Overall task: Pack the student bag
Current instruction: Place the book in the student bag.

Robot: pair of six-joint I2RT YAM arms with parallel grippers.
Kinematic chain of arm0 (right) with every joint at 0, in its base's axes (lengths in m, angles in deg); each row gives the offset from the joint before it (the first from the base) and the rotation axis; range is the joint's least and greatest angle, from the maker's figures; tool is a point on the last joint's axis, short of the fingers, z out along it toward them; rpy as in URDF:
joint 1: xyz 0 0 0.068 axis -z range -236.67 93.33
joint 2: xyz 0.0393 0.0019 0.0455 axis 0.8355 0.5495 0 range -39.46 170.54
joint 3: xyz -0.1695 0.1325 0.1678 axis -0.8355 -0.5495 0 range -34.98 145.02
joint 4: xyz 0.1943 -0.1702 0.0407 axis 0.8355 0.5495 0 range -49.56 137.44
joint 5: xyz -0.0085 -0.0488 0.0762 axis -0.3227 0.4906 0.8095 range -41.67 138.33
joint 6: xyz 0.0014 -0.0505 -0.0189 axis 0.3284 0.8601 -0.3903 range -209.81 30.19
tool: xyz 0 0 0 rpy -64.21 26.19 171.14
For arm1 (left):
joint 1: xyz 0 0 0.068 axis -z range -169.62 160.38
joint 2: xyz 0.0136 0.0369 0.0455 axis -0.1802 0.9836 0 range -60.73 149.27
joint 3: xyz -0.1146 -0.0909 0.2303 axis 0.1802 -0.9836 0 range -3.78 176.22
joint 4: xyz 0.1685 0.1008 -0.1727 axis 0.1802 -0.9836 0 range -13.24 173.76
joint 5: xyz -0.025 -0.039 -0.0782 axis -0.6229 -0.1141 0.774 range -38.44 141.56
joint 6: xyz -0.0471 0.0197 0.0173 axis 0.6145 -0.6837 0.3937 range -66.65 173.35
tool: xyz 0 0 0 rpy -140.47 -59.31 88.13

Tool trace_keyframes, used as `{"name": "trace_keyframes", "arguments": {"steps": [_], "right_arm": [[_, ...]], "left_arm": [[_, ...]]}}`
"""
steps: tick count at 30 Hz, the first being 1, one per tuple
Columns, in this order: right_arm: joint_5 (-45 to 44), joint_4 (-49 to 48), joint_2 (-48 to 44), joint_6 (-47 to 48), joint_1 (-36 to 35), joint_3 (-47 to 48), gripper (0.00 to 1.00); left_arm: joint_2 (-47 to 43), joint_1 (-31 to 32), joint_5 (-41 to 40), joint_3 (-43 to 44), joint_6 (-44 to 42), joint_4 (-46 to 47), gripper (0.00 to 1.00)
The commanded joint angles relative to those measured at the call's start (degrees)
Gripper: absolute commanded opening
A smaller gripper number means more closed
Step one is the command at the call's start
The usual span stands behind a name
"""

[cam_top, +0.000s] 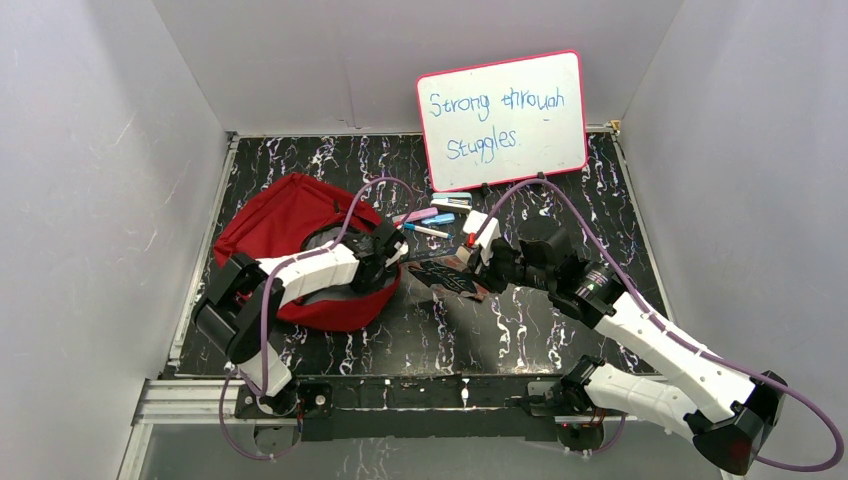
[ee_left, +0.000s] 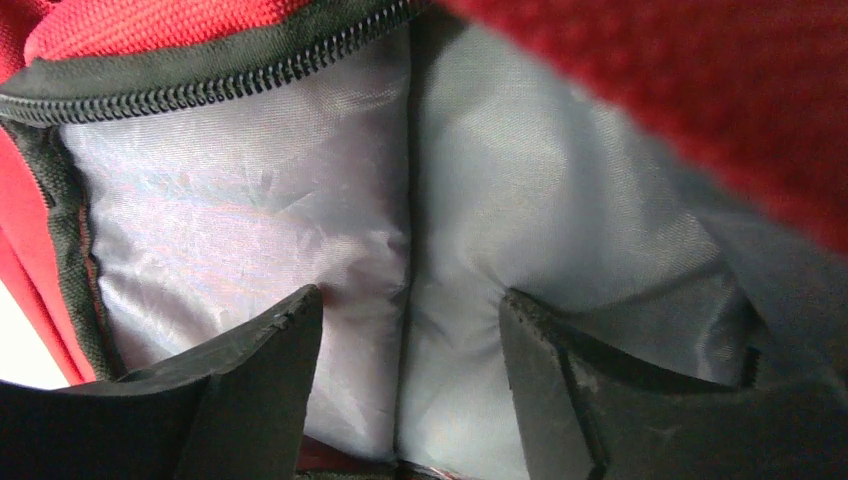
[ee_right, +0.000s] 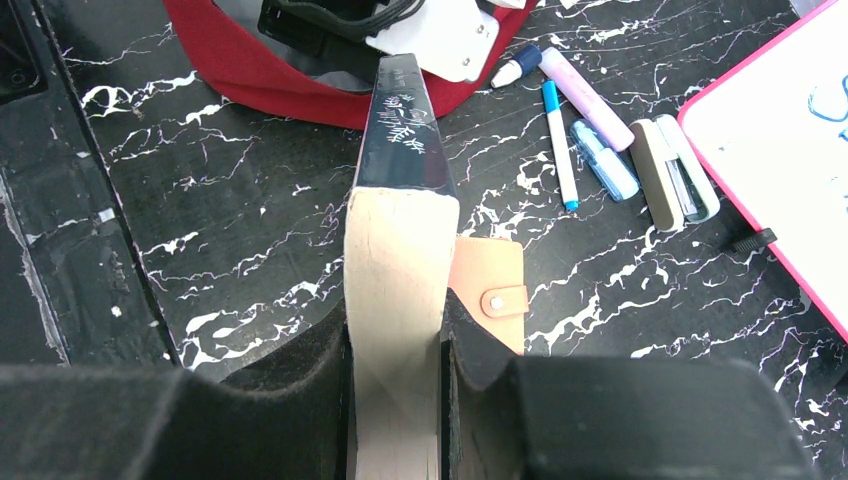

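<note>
The student bag (cam_top: 285, 215), a big red fabric backpack, lies at the left of the table with its mouth facing right. My left gripper (cam_top: 385, 262) reaches into that mouth. In the left wrist view it (ee_left: 410, 330) stands open, with grey lining (ee_left: 250, 200) and a seam behind the gap and the black zipper (ee_left: 200, 85) above. My right gripper (ee_right: 397, 345) is shut on a black-covered book (ee_right: 400, 230), held edge-up with its cream pages showing. The book (cam_top: 450, 275) points toward the bag's opening. A tan wallet (ee_right: 490, 290) lies on the table beneath it.
A pink-framed whiteboard (cam_top: 503, 120) leans at the back. Pens and markers (ee_right: 560, 140) and a small beige stapler (ee_right: 675, 170) lie between it and the bag. White walls close in on the left, right and back of the marbled black table (cam_top: 540, 330).
</note>
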Motion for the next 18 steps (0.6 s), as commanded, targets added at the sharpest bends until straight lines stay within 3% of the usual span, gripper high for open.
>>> {"name": "trace_keyframes", "arguments": {"steps": [1, 6, 8, 18], "right_arm": [[1.1, -7.3, -1.2, 0.1, -0.3, 1.5, 0.0], [1.4, -7.6, -1.0, 0.1, -0.2, 1.5, 0.0], [1.5, -7.6, -1.0, 0.0, -0.2, 1.6, 0.0], [1.5, -8.3, -2.7, -0.9, -0.2, 1.8, 0.0]], "left_arm": [[1.7, -0.1, -6.2, 0.8, 1.0, -0.1, 0.56], [1.9, -0.2, -12.2, 1.8, 1.8, 0.2, 0.14], [1.6, -0.2, -15.1, 1.8, 1.9, 0.5, 0.03], [-6.8, -1.4, -20.1, 7.6, 1.0, 0.5, 0.0]]}}
